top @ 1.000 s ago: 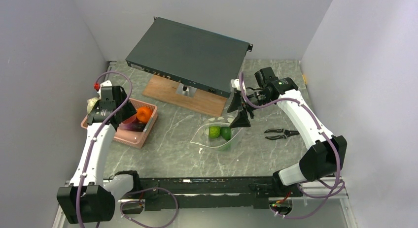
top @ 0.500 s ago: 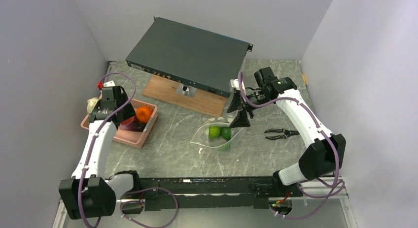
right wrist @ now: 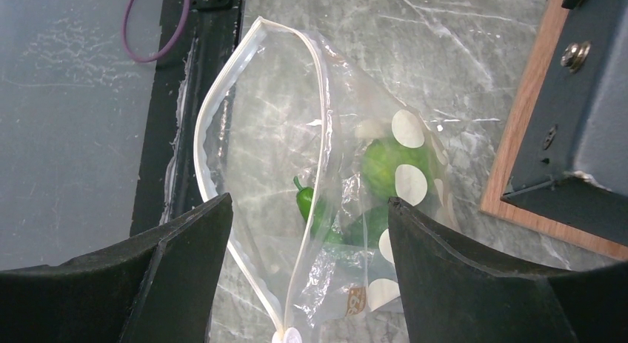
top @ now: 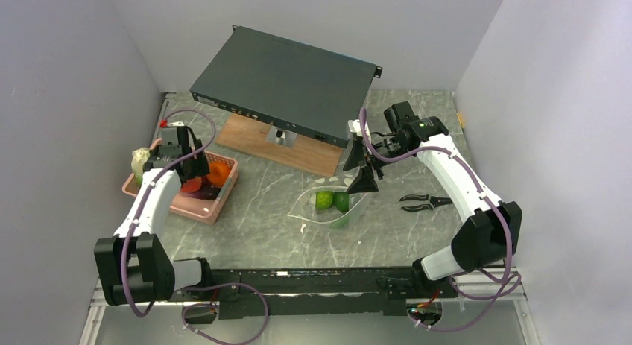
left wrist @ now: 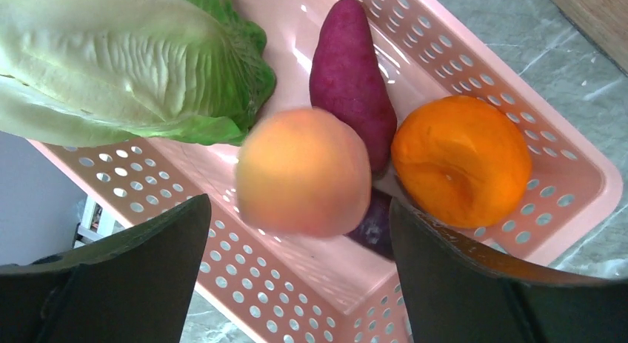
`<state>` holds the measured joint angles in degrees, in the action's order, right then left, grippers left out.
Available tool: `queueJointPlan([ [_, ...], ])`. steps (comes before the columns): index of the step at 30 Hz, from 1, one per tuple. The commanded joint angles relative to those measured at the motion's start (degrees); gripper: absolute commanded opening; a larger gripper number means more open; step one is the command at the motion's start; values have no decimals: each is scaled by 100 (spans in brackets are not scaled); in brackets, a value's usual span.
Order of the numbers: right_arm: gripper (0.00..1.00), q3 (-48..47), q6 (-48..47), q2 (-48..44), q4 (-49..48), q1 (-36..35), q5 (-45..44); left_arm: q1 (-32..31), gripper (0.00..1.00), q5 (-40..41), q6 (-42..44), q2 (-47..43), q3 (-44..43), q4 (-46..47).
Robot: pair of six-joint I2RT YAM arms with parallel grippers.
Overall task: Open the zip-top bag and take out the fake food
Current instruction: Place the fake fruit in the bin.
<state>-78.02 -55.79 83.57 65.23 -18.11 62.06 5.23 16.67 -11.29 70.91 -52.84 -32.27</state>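
The zip-top bag (top: pixel 328 208) lies open on the table with round green fake food (top: pixel 332 200) inside. In the right wrist view the bag (right wrist: pixel 274 128) also holds a small green pepper (right wrist: pixel 305 202). My right gripper (top: pixel 358 170) hovers open and empty just above the bag's far end (right wrist: pixel 309 276). My left gripper (top: pixel 191 168) is open over the pink basket (top: pixel 203 209). Below its wide jaws (left wrist: pixel 298 235) a blurred red-pink peach (left wrist: pixel 304 172) lies free among an orange (left wrist: pixel 463 158), a purple piece (left wrist: pixel 348 69) and a leafy head (left wrist: pixel 126 61).
A black rack unit (top: pixel 287 77) rests on a wooden board (top: pixel 272 145) at the back. Black pliers (top: pixel 423 202) lie right of the bag. Grey walls close in on both sides. The basket wall (left wrist: pixel 244 272) sits against the left wall.
My left gripper has lowered and opened wider over the basket, and the red-pink fruit now shows uncovered in it. The right arm and the bag have not moved.
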Motion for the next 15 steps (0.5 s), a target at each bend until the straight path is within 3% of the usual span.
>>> queueJointPlan([
  [1, 79, -117, -126, 28, -68, 29, 157, 25, 95, 238, 172, 25, -314, 171],
  [4, 79, -117, -138, 45, -56, 27, 159, 26, 100, 145, 149, -21, -428, 36],
  [15, 79, -127, -334, 84, 66, 26, 229, 28, 100, -1193, 75, -839, -430, -351],
])
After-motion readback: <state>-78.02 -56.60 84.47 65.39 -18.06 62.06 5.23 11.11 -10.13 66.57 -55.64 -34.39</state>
